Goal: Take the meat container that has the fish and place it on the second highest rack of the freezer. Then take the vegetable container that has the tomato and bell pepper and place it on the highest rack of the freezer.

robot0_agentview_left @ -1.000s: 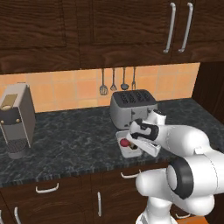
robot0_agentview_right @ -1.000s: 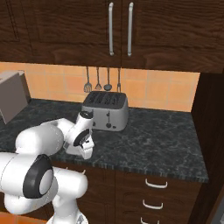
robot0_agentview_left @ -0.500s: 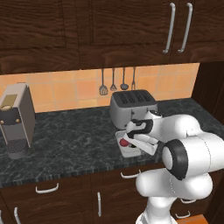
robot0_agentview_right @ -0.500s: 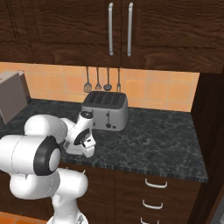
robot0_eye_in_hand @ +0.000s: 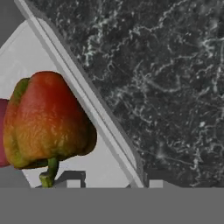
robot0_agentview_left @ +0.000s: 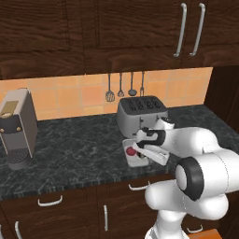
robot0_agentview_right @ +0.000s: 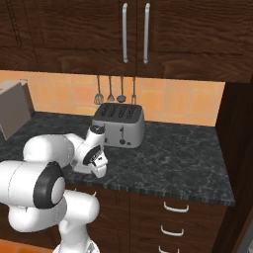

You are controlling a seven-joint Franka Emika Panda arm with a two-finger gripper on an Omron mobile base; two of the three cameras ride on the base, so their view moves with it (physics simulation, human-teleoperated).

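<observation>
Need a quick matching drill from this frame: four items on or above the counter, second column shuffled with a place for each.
Things:
1. toaster
2. coffee machine
3. hanging utensils
4. bell pepper

Places:
A. far left of the counter in the left base view
B. inside the white tray, right under the hand camera
C. on the tiled wall above the toaster
D. back of the counter, just behind the tray

Pairs: 1-D, 2-A, 3-C, 4-B
</observation>
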